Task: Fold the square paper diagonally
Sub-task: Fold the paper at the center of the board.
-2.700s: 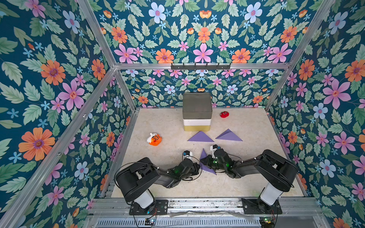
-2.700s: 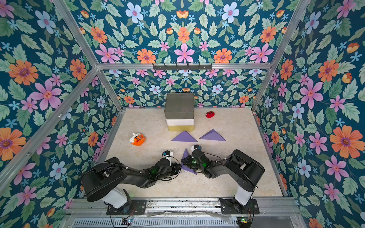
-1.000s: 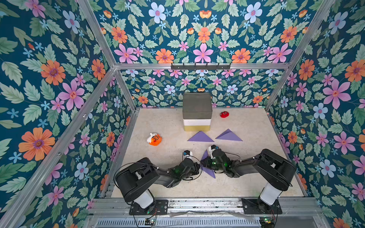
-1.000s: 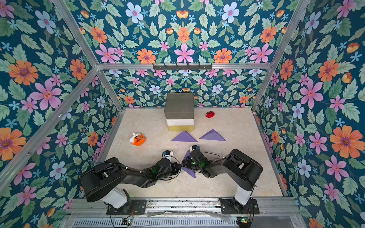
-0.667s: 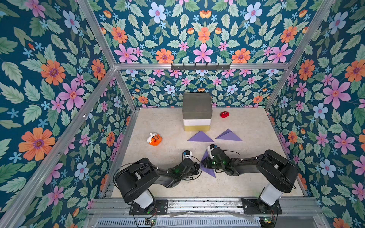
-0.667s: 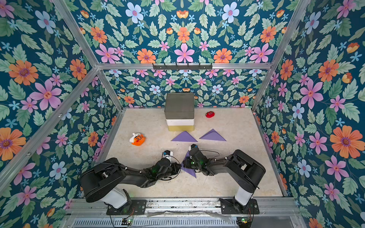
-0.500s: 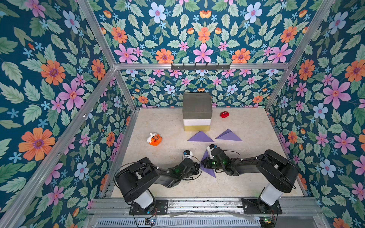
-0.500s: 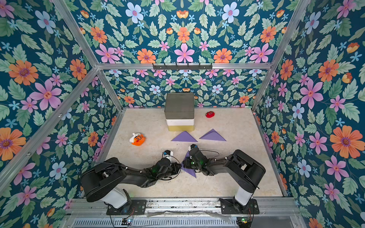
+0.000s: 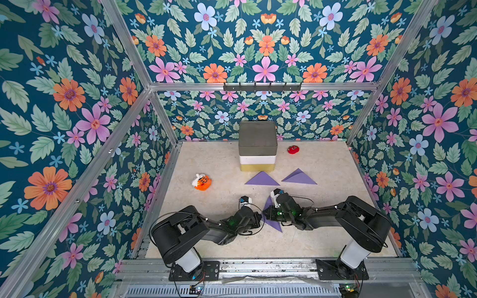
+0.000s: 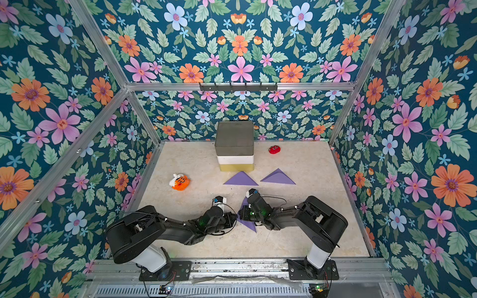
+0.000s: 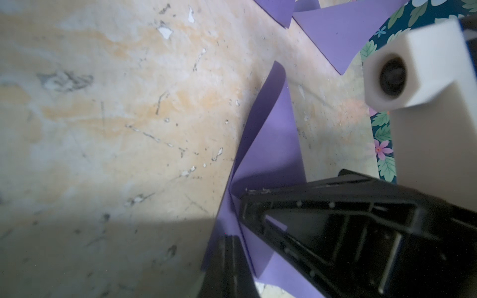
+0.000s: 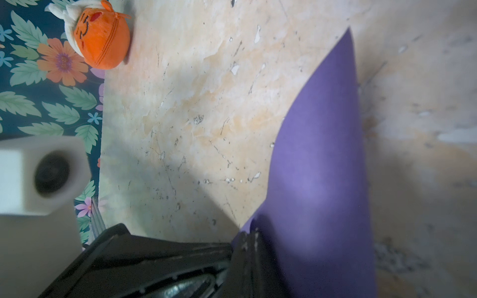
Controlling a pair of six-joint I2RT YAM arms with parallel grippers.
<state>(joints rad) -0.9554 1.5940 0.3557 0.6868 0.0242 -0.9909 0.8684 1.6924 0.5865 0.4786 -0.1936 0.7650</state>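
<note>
One pale worktop [image 9: 322,165] carries everything. At its front middle the purple paper [image 9: 275,225] stands half raised in two layers. Its long axis runs front to back, with one tip toward the grey box [image 9: 257,139]. The left tool [image 9: 259,218] and the right tool [image 9: 266,213] face each other across it, both closed and pinching the paper near its middle; neither is clearly nearer. I judge the layers must next be pressed flat along this axis. No writing is readable.
</note>
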